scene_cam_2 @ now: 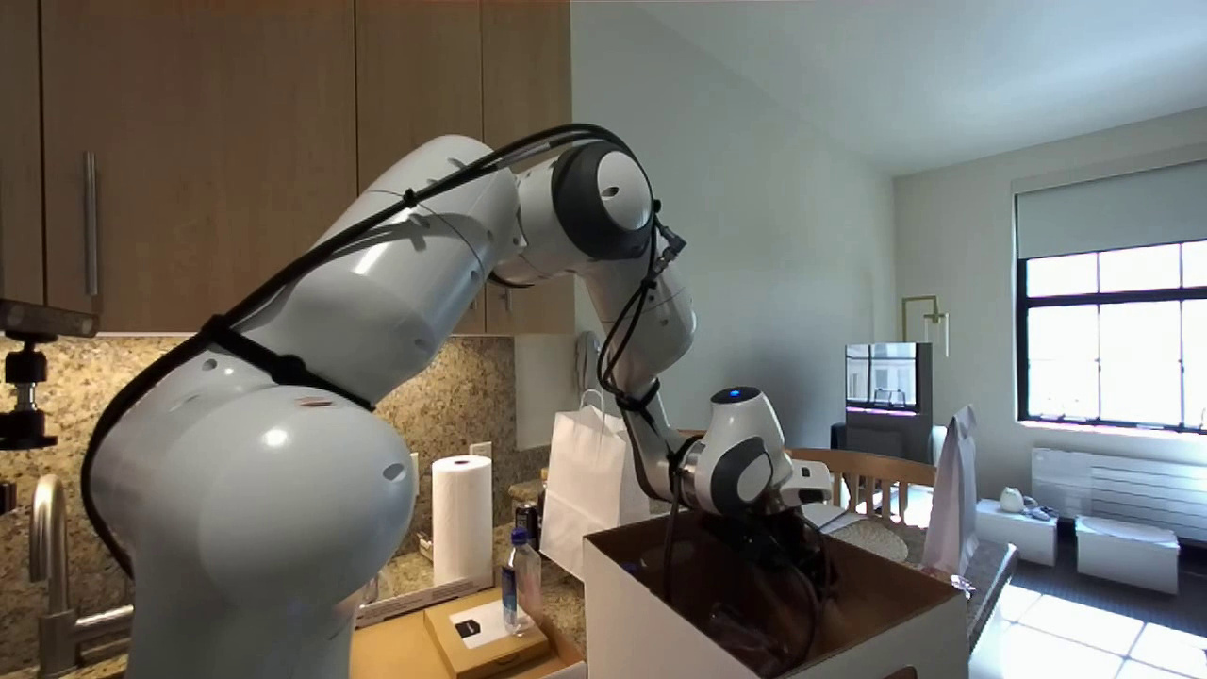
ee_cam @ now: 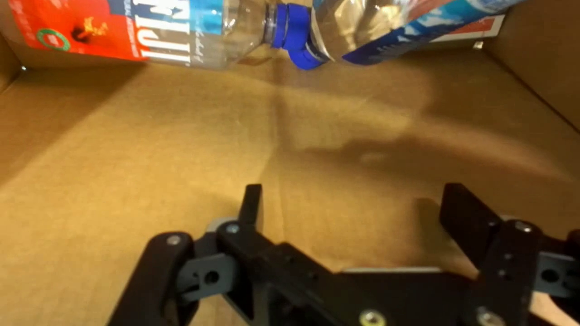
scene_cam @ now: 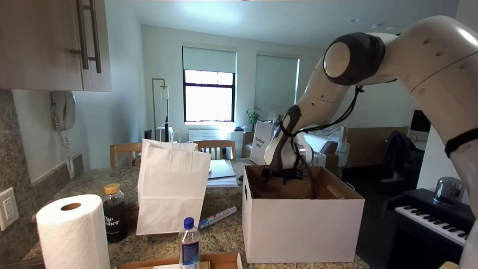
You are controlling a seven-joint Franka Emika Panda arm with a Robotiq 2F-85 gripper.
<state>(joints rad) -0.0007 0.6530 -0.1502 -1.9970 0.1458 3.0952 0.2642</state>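
Reaching down inside a white-sided, brown-lined box (scene_cam: 302,231), my gripper (ee_cam: 353,194) stands open, its fingers (ee_cam: 250,203) wide apart and nothing between them. Bare cardboard floor shows under the jaws in the wrist view. Two clear plastic bottles lie at the far side of the box: a bottle with a red and blue label (ee_cam: 167,27) on the left, and a bottle with a blue label (ee_cam: 403,34) on the right. Their blue caps meet near the top middle. Both are apart from the gripper. In both exterior views the box walls hide the fingertips.
An upright water bottle (scene_cam: 189,244) stands on a small carton (scene_cam_2: 486,637) in a low cardboard tray. A white paper bag (scene_cam: 173,190), a tube (scene_cam: 218,217), a dark bottle (scene_cam: 115,216) and a paper towel roll (scene_cam: 74,235) stand or lie on the counter beside the box.
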